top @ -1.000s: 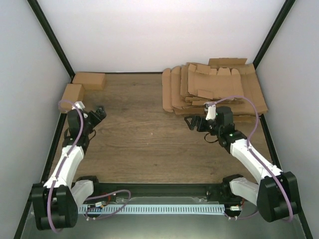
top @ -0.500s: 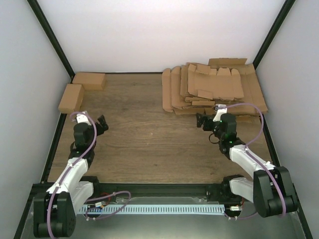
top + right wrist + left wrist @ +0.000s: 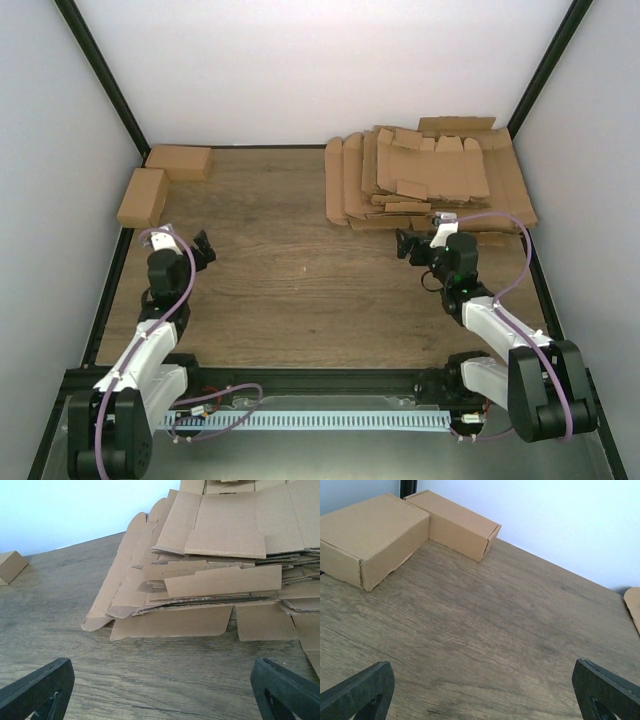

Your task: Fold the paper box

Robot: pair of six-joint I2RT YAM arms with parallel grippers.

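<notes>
1. Hovering low over the table (image 3: 300,290) at 9 o'clock, fingers spread wide with nothing between them: left gripper (image 3: 481,692).
2. Spread just as wide and equally empty, at 3 o'clock: right gripper (image 3: 160,692), pointed toward the far edge.
3. Just beyond the right gripper, at 1 o'clock: cardboard sheets (image 3: 215,580), flat and unfolded, piled in an untidy overlapping stack, lowest flaps lying on the wood, near the fingertips but apart from them.
4. Well beyond the left gripper, at 10 o'clock by the far left corner: two folded boxes (image 3: 375,530), closed, just beside each other.
</notes>
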